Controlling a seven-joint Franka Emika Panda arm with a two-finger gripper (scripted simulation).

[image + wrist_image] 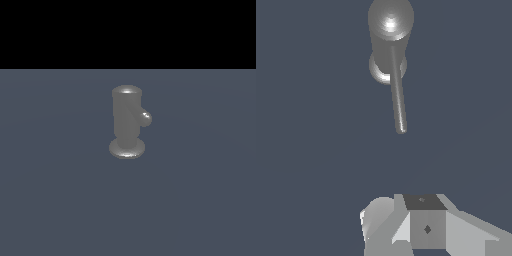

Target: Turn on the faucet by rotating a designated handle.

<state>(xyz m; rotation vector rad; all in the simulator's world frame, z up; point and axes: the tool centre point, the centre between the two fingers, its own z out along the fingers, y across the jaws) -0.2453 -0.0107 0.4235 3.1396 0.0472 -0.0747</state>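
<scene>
The faucet [126,120] is found standing upright on a flat blue-grey surface [55,200], near the middle of the exterior view. It is a dull grey metallic cylinder with a rounded top, and it is carried on a wider round flared base that rests on the surface. In the wrist view the faucet [390,30] is seen from above, with a bright highlight on its rounded cap.

The handle [145,117] is attached to the upper part of the cylinder. In the exterior view it is seen foreshortened, projecting toward the exterior view's right, and only a short stub with a rounded tip is presented. In the wrist view the handle [398,95] is shown at its full length as a thin grey rod (much thinner than the body), and its rounded tip hangs free over the surface, touched by nothing.

The gripper [423,225] is recorded only in the wrist view, where parts of its white and grey body and a dark block are visible at the picture's edge. It is held well apart from the handle tip, with bare surface between them. Whether the fingers are spread or closed cannot be told. No part of the arm is seen in the exterior view.
</scene>
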